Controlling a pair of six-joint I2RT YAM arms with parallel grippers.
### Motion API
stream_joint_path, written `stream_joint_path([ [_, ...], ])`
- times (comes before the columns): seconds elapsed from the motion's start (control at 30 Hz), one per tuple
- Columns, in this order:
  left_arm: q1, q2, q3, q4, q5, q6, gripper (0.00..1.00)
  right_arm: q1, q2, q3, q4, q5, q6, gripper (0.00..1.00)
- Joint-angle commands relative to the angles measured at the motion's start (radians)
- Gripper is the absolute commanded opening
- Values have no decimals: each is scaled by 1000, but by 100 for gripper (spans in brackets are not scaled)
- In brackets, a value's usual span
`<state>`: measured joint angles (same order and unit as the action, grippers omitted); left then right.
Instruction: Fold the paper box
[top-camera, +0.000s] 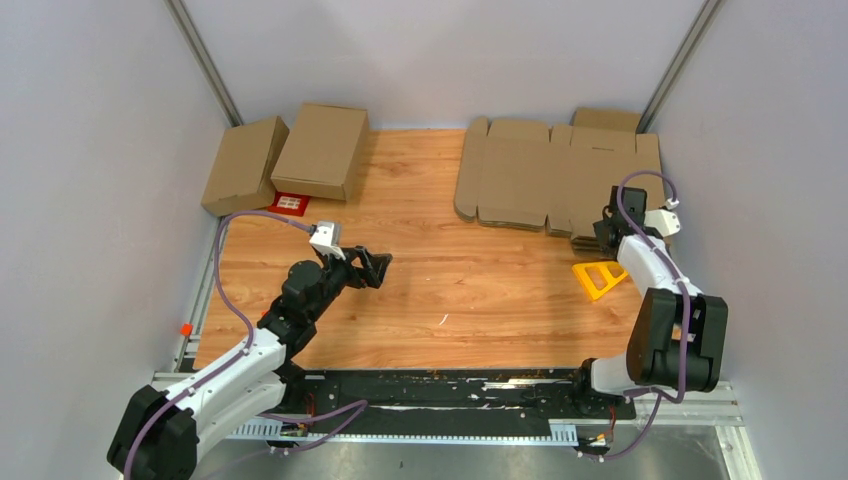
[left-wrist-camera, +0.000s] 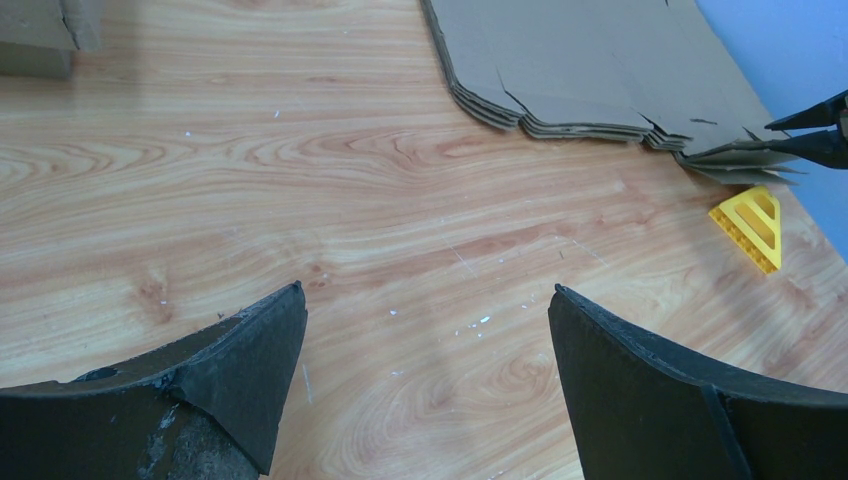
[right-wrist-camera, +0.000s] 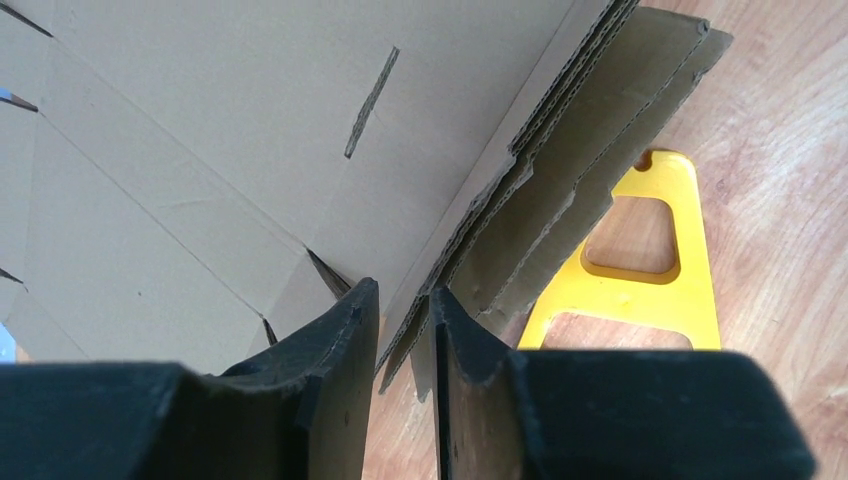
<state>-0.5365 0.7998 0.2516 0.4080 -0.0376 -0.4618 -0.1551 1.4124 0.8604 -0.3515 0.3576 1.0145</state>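
Paper box (right-wrist-camera: 250, 150) edge in R pincer (right-wrist-camera: 403, 292)

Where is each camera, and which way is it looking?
Top: high behind the robot, looking down at the table; left arm and right arm show.
Left wrist: low over the table, facing the cardboard stack; the open left gripper frames the view.
Right wrist: close up on the stack's edge, between the right gripper fingers.
Shared: all show the stack and yellow triangle.
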Motion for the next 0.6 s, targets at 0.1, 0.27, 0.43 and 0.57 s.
stream_joint_path([
  [0.1,-2,-1,37,24,-2,17,98,-7,20,32,57,8,10,24],
  [0.27,-2,0,37,24,-2,17,98,-7,37,39,66,-11,4,22],
  [0.43,-2,6,37,27,2,15,97,-8,37,54,60,-19,-16,21],
  [0.57,-2,7,37,26,2,16,98,-8,36,59,56,-20,-19,21],
])
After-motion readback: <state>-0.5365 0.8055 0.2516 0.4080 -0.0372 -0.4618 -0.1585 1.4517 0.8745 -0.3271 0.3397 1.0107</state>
